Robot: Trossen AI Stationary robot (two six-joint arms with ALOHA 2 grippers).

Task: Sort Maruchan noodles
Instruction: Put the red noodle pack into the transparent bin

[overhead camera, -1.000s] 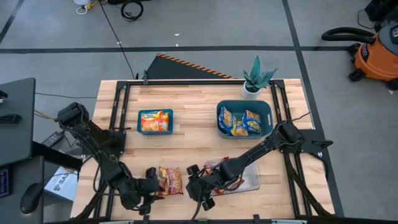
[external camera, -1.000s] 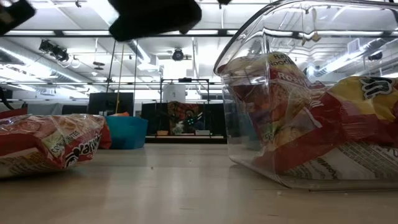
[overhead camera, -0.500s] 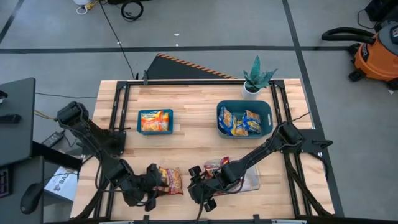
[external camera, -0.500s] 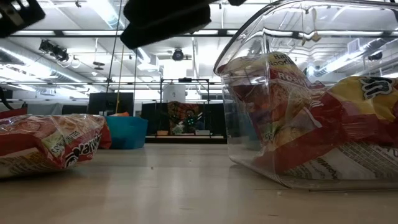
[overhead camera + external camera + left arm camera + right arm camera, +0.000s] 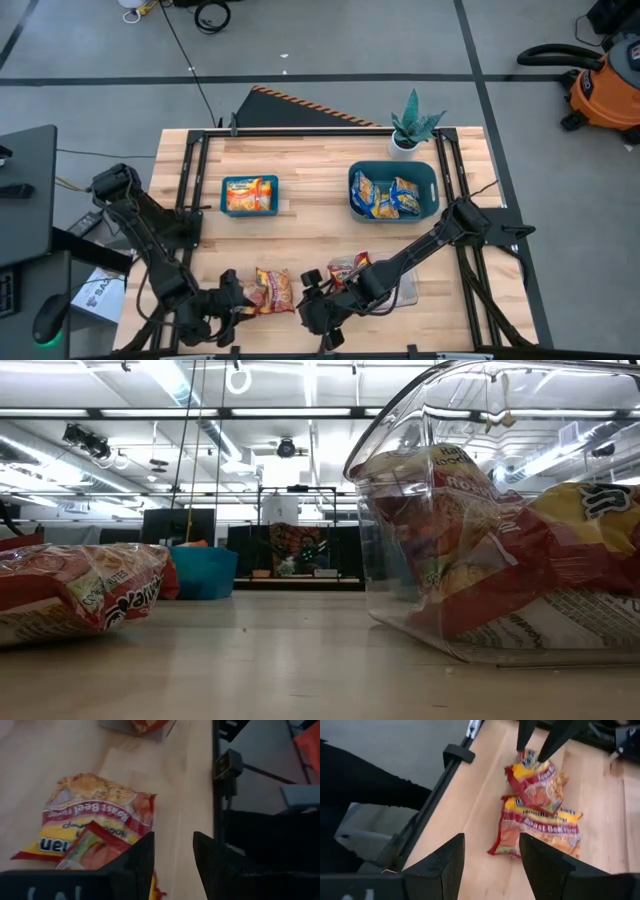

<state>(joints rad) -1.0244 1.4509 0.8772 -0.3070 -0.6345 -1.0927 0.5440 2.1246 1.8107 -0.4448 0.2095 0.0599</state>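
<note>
Two red-and-yellow Maruchan packets (image 5: 272,290) lie overlapping near the table's near edge, one resting partly on the other (image 5: 535,780) (image 5: 540,827); the low view shows one (image 5: 80,595) flat on the wood. My left gripper (image 5: 238,299) (image 5: 173,836) is open just left of them. My right gripper (image 5: 303,302) (image 5: 491,837) is open just right of them, pointing at them. More red packets sit in the clear container (image 5: 385,285) (image 5: 480,550). An orange packet lies in the left teal bin (image 5: 249,195), and blue-and-yellow ones lie in the right teal bin (image 5: 393,190).
A potted plant (image 5: 412,125) stands at the far right, behind the right bin. Black frame rails (image 5: 190,180) run along both table sides. Bare wood lies between the bins and the near packets. The near table edge is close behind both grippers.
My left gripper has barely moved, only slightly left, and is still just left of the packets. My right gripper has shifted slightly toward the near edge. The dark gripper body at the top of the low view has gone out of that picture. The packets have stayed put.
</note>
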